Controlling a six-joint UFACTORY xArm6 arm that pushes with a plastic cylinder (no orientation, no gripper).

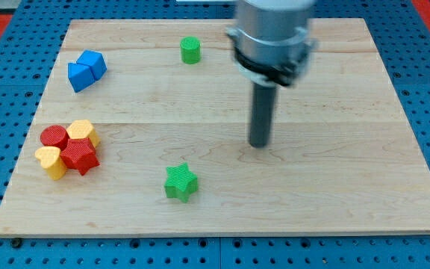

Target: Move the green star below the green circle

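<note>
The green star (181, 182) lies near the view's bottom, left of centre, on the wooden board (334, 187). The green circle (190, 50) stands near the view's top, almost straight above the star. My tip (259, 144) rests on the board in the middle, to the right of and above the star and well below and to the right of the circle. It touches no block.
Two blue blocks (86, 70), a triangle and a cube, lie side by side at the upper left. At the left a cluster holds a red circle (53, 137), a red star (80, 156) and two yellow blocks (83, 131) (51, 161).
</note>
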